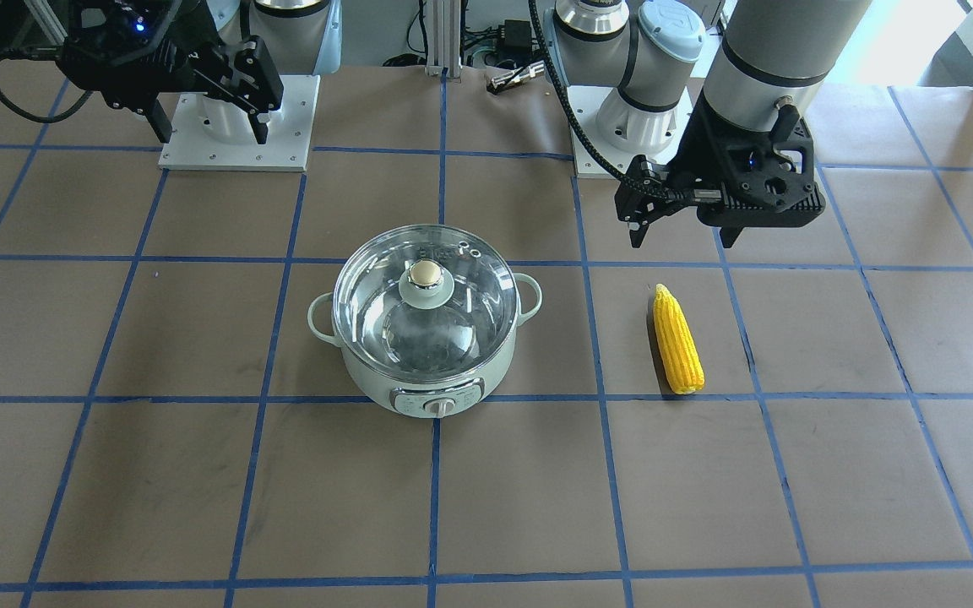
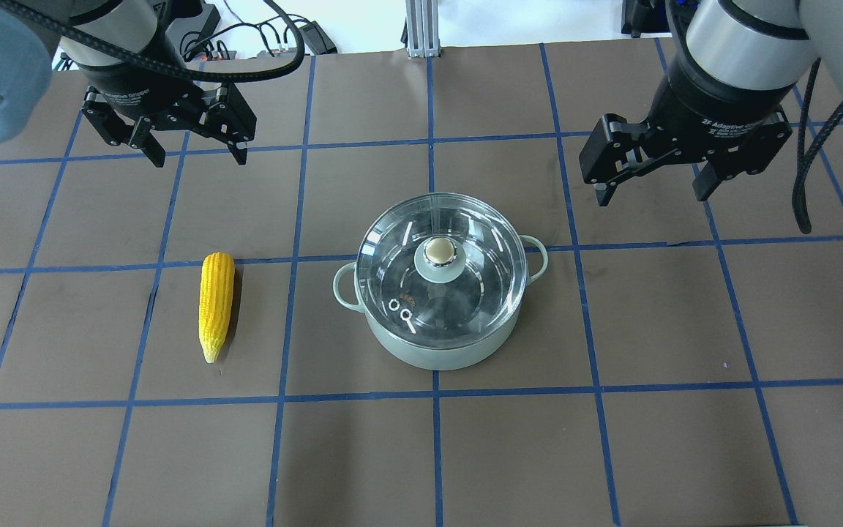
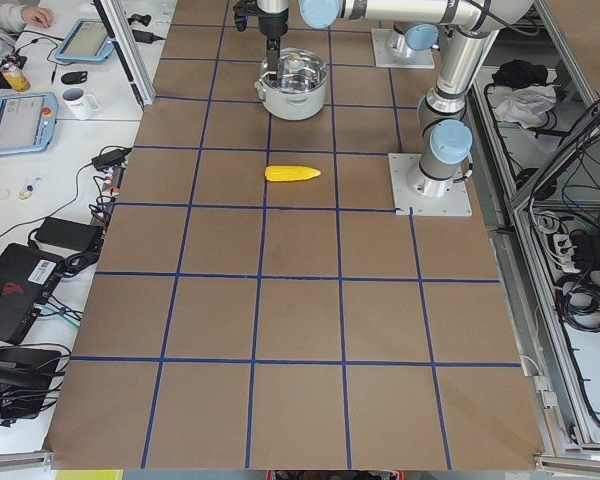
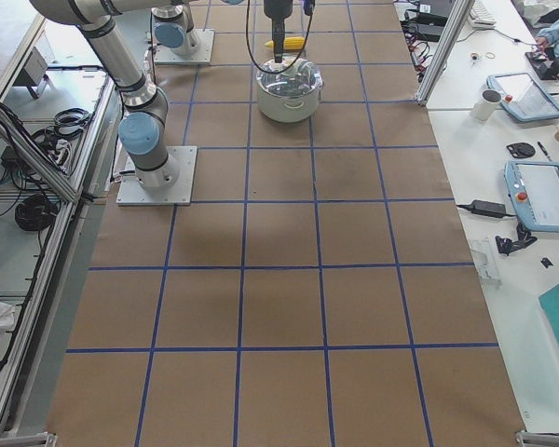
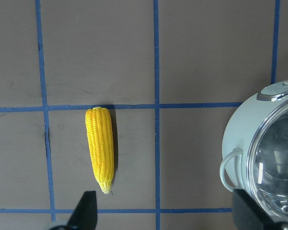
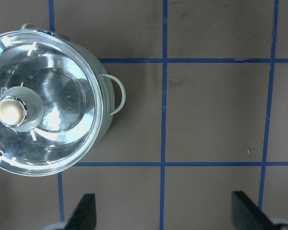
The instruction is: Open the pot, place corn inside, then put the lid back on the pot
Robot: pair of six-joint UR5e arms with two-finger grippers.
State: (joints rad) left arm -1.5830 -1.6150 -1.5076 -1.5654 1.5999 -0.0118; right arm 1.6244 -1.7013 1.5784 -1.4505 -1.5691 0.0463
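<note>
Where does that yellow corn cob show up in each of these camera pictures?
Front-facing: corn right of centre.
Overhead: corn left of centre.
Exterior left: corn upper middle, nearer than the pot.
Exterior right: corn near top, beyond the pot.
Left wrist: corn left of centre.
Right wrist: not in it.
Shared landmark: the pot.

pot (image 2: pixel 436 351) mint green | corn (image 2: pixel 216 302) yellow (kernel rows) | table (image 2: pixel 685 454) brown, blue grid

Lid (image 2: pixel 440 267) on pot (image 2: pixel 436 351); corn (image 2: pixel 216 304) left of pot.
</note>
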